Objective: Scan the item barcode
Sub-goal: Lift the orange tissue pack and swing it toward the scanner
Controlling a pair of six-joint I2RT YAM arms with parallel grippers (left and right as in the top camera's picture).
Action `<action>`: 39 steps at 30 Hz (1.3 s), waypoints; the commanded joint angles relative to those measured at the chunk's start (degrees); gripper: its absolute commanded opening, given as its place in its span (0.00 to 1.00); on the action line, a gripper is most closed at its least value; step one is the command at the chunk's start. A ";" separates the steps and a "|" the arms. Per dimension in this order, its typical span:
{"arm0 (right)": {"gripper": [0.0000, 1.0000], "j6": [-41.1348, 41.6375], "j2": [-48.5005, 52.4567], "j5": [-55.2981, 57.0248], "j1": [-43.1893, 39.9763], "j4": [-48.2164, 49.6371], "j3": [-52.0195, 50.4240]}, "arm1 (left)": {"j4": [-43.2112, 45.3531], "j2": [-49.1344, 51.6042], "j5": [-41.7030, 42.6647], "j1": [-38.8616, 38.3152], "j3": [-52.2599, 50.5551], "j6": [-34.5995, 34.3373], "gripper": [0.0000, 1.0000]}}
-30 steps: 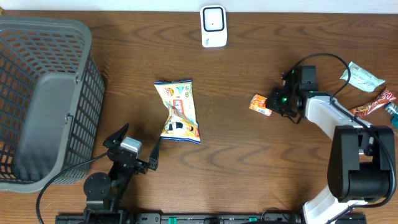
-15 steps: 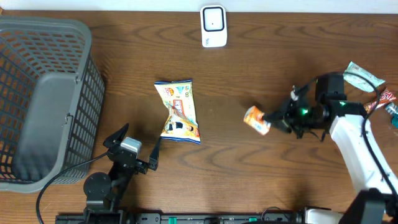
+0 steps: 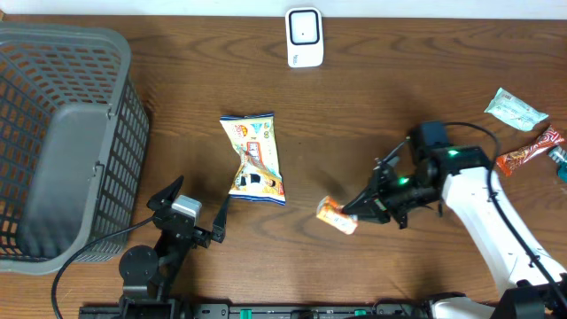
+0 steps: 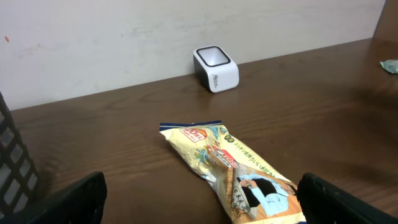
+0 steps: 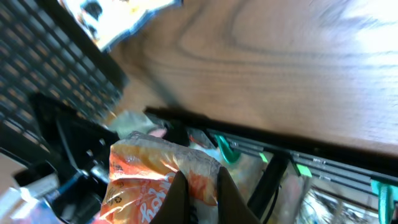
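A small orange snack packet (image 3: 334,215) hangs above the table's front middle, pinched at its edge by my right gripper (image 3: 353,213), which is shut on it. The right wrist view shows the crinkled orange packet (image 5: 149,177) squeezed between the two dark fingers (image 5: 177,193). The white barcode scanner (image 3: 304,37) stands at the far middle edge, also seen as the scanner (image 4: 216,69) in the left wrist view. My left gripper (image 3: 195,206) rests open at the front left, with a yellow snack bag (image 3: 254,159) just beyond its fingertips.
A grey mesh basket (image 3: 62,142) fills the left side. At the far right lie a pale green packet (image 3: 516,108) and a red-orange wrapper (image 3: 532,149). The yellow bag (image 4: 233,168) lies between the left gripper and the scanner.
My right arm has carried the orange packet from the right-middle of the table toward the front and left. The left arm has not moved.
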 commanded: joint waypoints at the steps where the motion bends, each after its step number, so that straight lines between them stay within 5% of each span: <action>1: 0.02 3.69 -0.81 -1.51 5.79 2.64 -0.15 | -0.85 -0.04 1.16 0.35 -1.66 -0.09 0.98; 26: 0.02 9.33 -0.81 9.20 15.65 9.86 -0.15 | -0.85 -0.04 1.16 0.35 -1.66 -0.09 0.98; 39: 0.01 9.18 -0.81 28.70 18.67 28.85 -0.15 | -0.85 -0.04 1.16 0.35 -1.66 -0.09 0.98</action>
